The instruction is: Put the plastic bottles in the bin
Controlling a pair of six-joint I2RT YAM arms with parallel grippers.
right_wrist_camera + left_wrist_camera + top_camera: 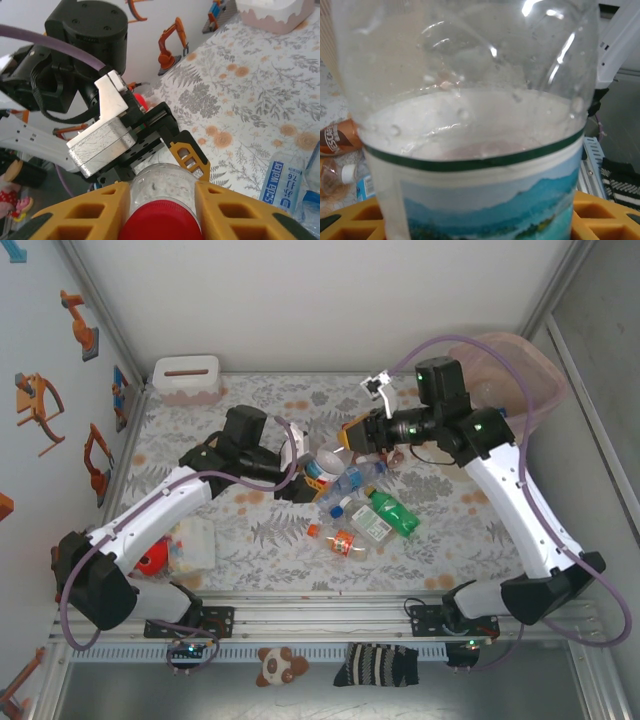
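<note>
At the middle of the overhead view, I had one clear bottle [328,456] slung between both arms, the left gripper [300,468] on its left and the right gripper [352,434] on its upper right, so its long axis ran from one to the other. The bin [545,375] stood in the upper right corner, behind the right arm, which was plainly the nearer one. The other bottles [372,512] lay in a loose heap just below.

Through the left wrist camera, the bottle [470,125] loomed close: clear shoulder, green band, a blue mountain label. The left fingers [607,212] were clenched against the label on both sides.

From the right wrist, I looked down on its red cap [160,225], flanked by the right fingers [82,217]. Whether they were pressing or slack I couldn't tell.
</note>
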